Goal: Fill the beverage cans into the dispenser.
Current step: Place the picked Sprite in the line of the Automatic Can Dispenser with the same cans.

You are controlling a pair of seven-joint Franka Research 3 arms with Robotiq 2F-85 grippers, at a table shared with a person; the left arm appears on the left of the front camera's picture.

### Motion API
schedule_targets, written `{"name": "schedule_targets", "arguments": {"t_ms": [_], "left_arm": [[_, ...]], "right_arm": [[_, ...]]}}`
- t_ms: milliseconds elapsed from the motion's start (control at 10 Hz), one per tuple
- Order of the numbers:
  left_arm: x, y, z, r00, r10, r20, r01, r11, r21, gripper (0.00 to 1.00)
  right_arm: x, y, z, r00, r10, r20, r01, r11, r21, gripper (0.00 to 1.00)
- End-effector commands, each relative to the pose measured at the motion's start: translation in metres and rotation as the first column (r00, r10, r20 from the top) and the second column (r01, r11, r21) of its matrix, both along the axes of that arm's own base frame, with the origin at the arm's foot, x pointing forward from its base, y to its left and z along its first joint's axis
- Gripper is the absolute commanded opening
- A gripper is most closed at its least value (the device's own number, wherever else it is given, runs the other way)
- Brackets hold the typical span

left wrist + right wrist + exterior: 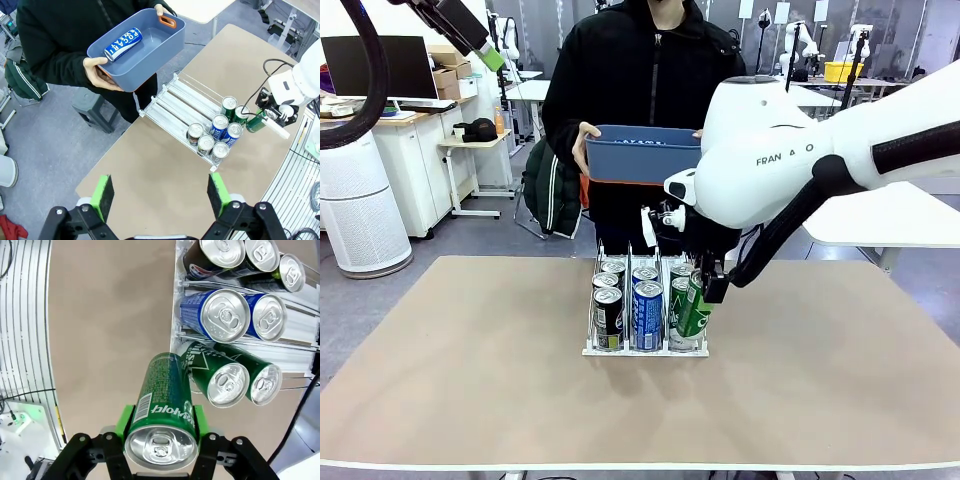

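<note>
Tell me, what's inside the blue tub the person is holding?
One blue and white can lies on its side in the blue tub; the rest of its floor looks bare. From the front, the tub's wall hides most of the inside.

Bright even indoor light from overhead, soft faint shadow under the dispenser [645, 351] on the bench [470, 360]; soft glints on silver top of the green can [160, 445]; all views sharp, in focus; wrist views wide-angle, edges bowed
</note>
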State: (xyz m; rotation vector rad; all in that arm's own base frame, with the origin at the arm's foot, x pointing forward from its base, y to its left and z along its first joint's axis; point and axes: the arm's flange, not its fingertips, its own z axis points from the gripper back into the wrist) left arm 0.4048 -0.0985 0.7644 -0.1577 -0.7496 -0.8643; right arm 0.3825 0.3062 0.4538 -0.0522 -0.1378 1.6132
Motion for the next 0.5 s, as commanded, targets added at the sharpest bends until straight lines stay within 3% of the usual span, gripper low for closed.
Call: {"name": "schedule_targets", "arguments": {"t_ms": [0,400], "left_arm": [[-0.001,0.002,0.0,1.0,0.001,-0.005,-0.001,1.0,0.001,1.0],[-0.001,0.002,0.0,1.0,0.001,-0.005,-0.001,1.0,0.001,1.0]], "right_arm": [[0.006,0.008,-0.003,0.995,-0.014,0.096,0.013,1.0,0.01,0.58],[0.017,0.015,-0.014,0.993,-0.05,0.106,0.048,0.999,0.021,0.58]]}}
